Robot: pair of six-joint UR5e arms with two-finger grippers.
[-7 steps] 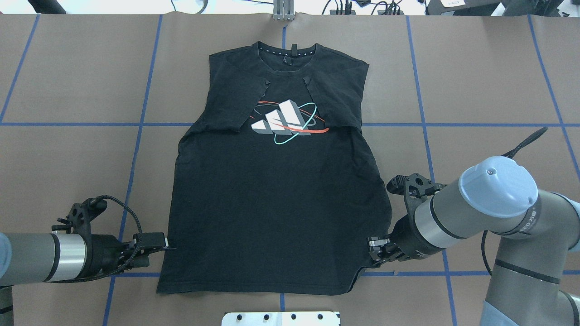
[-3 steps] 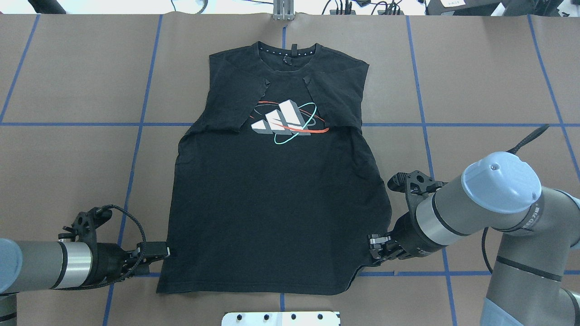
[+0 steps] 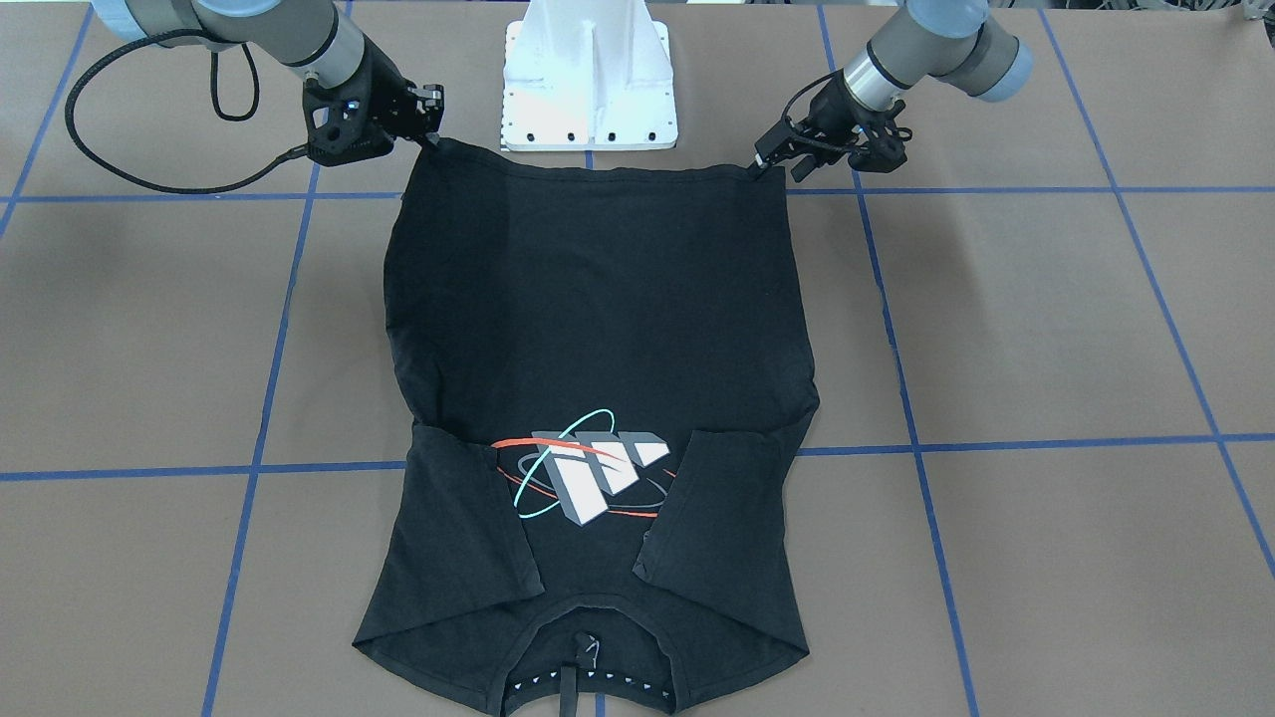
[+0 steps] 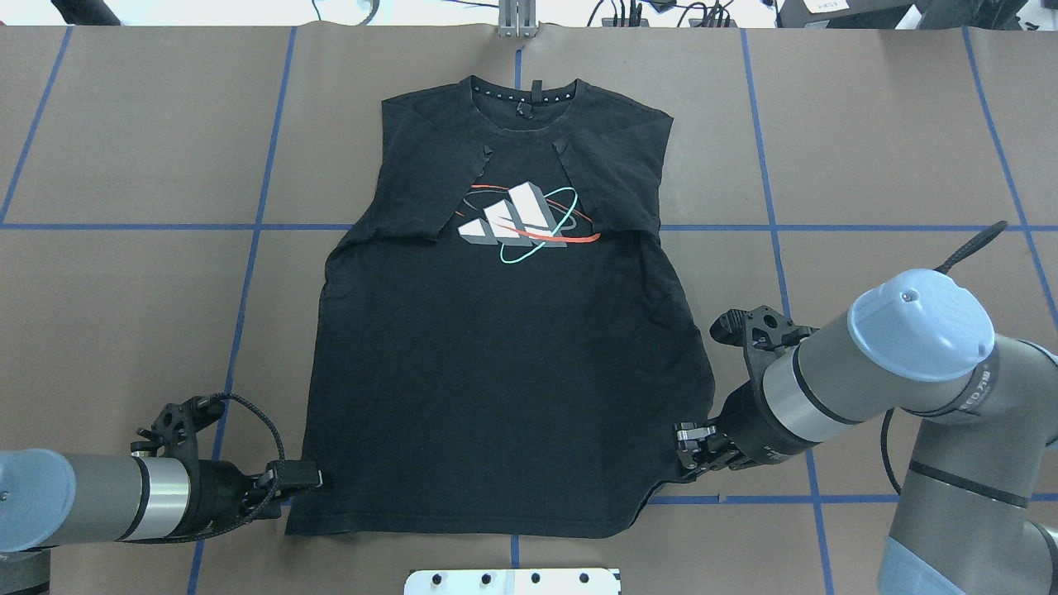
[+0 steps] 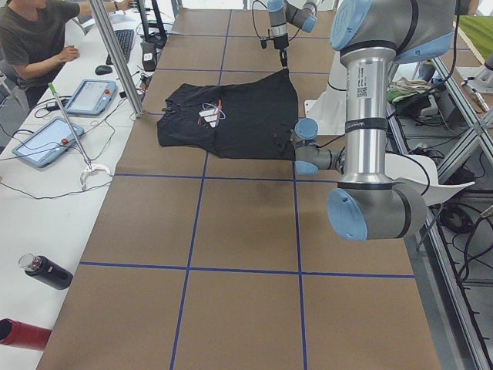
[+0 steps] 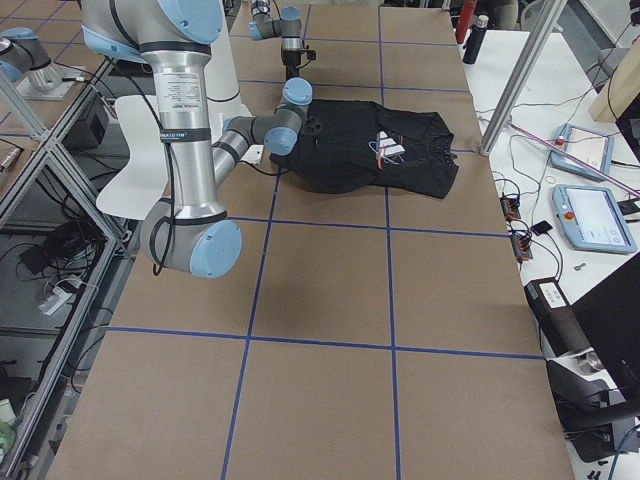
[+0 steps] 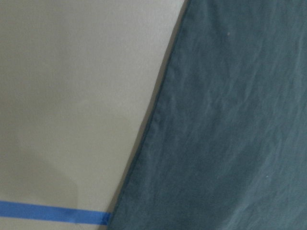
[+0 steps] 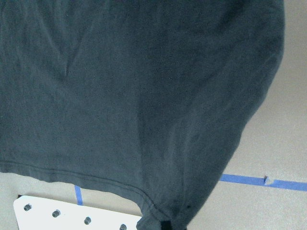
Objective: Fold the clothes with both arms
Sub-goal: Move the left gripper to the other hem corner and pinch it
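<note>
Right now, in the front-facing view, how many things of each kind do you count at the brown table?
Black T-shirt: 1
Robot arms: 2, the left arm and the right arm
White pedestal base: 1
Total: 4

Bright, even light, soft shadows; wrist views blurred and washed out.

Taking the T-shirt (image 4: 512, 372) from above as the dial's centre, open table (image 4: 124, 149) runs wide at 9, 10 and 2 o'clock, room enough for an arm. At 12 a metal bracket (image 4: 517, 21) stands at the far edge. The left gripper (image 4: 310, 478) crowds 8; the right gripper (image 4: 686, 453) and right arm (image 4: 826, 388) block 4. At 6 the base plate (image 4: 512, 580) leaves a thin strip.
</note>
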